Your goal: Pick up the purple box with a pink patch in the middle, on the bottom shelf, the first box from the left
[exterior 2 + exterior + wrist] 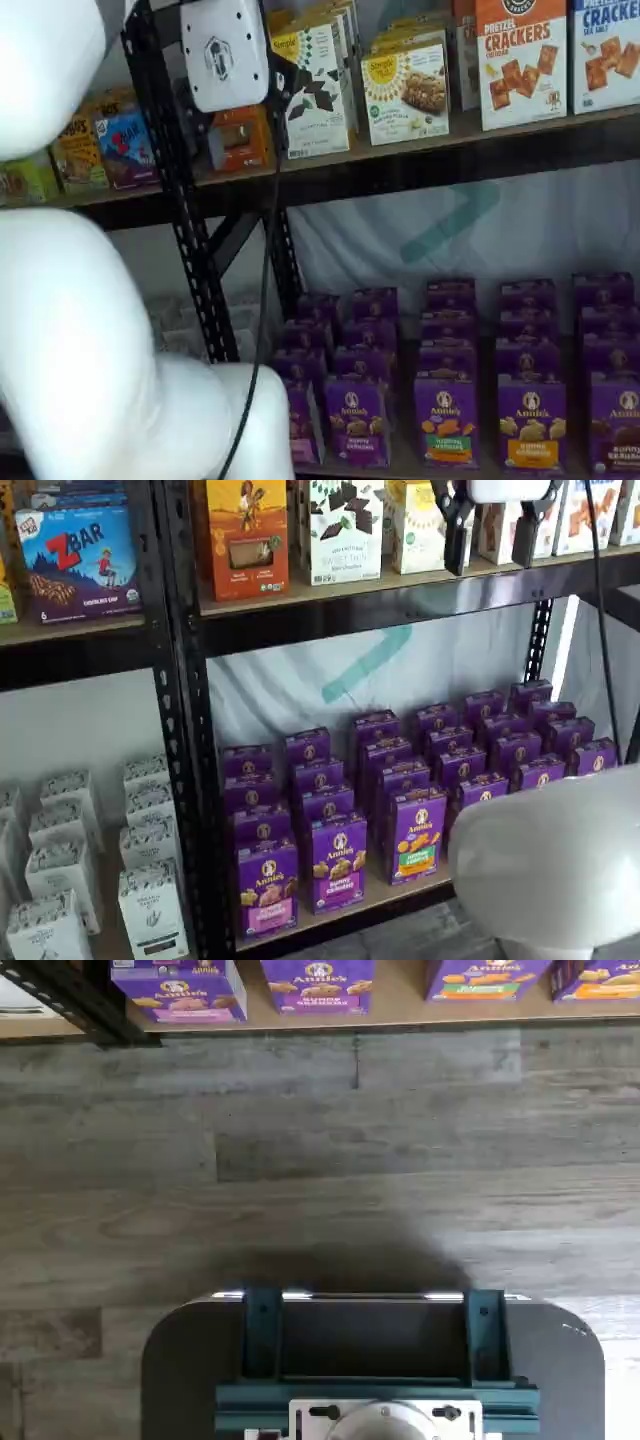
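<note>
The purple box (267, 885) stands upright at the front left of the bottom shelf (400, 892), with a rabbit logo on top and a pink band low on its front. It also shows in the wrist view (180, 990), and in a shelf view (300, 425) it is partly hidden by the white arm. My gripper (490, 560) hangs high up in front of the upper shelf, far above and to the right of the box. Its two black fingers stand apart with a plain gap and nothing between them. Its white body (225, 50) shows side-on.
Beside the purple box stand a carton with a dark purple label (338, 865) and one with a green-and-orange patch (417, 838). A black perforated upright (195, 780) is just left of it, with white boxes (150, 910) beyond. The white arm (550, 860) fills the front. A dark teal-bracketed mount (375, 1360) shows over the wood floor.
</note>
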Controlling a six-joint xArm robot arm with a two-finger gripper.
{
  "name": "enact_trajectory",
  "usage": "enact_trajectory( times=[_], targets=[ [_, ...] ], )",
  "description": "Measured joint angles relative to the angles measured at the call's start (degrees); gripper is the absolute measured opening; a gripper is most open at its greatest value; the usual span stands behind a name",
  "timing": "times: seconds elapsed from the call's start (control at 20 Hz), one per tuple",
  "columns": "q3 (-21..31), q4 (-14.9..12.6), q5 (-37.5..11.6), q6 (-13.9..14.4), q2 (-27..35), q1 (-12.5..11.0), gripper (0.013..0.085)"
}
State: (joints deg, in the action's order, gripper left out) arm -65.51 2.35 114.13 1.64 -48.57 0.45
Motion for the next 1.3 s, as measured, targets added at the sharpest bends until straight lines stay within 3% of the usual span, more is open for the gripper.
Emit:
enact_trajectory(
  times=[0.25, 0.6, 1.0, 1.3],
  targets=[
    [1.19, 0.78, -2.58, -0.45, -1.51, -0.73, 0.085],
    [4.09, -1.74, -4.92, 2.44, -2.6, 3.19, 0.085],
    [13.81, 1.51, -10.33, 4.64, -3.57, 4.48, 0.085],
    [23.22, 2.38, -19.65, 4.84, -4.65, 5.11, 0.085]
  ],
)
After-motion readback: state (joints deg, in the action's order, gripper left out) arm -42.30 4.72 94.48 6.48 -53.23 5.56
